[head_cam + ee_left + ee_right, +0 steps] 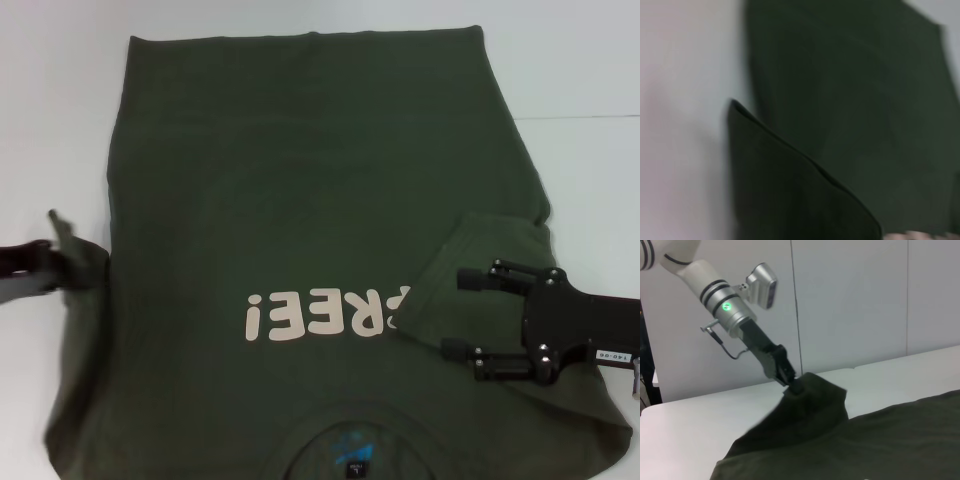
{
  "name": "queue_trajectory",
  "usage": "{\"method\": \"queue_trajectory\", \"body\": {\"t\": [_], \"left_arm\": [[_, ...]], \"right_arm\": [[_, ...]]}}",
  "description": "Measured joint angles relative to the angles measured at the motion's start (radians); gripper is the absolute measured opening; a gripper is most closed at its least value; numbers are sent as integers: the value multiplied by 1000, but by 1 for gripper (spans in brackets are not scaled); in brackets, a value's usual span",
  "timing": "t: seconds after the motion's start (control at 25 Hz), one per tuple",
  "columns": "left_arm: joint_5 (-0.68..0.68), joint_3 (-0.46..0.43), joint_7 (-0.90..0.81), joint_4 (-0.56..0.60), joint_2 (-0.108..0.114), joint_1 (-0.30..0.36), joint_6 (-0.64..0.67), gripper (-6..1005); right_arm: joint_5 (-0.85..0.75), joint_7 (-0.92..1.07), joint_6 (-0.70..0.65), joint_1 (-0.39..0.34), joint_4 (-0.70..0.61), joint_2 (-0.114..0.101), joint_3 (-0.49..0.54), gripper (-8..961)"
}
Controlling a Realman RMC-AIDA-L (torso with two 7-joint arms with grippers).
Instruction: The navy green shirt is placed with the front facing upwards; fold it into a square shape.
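Note:
The navy green shirt (300, 180) lies front up on the white table, with its pale "REE!" lettering (325, 315) and neckline toward me. Its right sleeve (470, 270) is folded inward and covers the first letter. Just above that folded sleeve, my right gripper (464, 314) stands open with nothing between its fingers. At the shirt's left edge, my left gripper (58, 264) is shut on the left sleeve. The right wrist view shows the left gripper (794, 385) pinching that sleeve (812, 405) and lifting it off the table. In the left wrist view the raised sleeve fold (790, 195) hangs over the shirt body (855, 100).
The white table (580, 70) shows beyond the shirt's hem and on both sides. A pale wall (865, 300) stands behind the table in the right wrist view. The shirt's lower edge by the neckline (350, 455) runs out of view at the near side.

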Motion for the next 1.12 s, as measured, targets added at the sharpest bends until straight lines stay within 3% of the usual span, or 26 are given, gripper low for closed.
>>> {"method": "queue_trajectory", "body": {"t": [0.24,0.44,1.0,1.12], "left_arm": [[-100,80,11,-147,-20,-41,-78,12],[-126,91,40,-248,-23,-76,-133,13],[-170,82,114,-357,-26,-69,-216,113],[-220,80,196,-360,-27,-58,-191,223]], "right_arm": [[0,-7,1,-1,11,-1,0,903],[0,-8,1,-2,18,-2,0,904],[1,-10,-8,-7,20,-1,0,904],[1,-10,-7,-9,17,-2,0,905]]}}
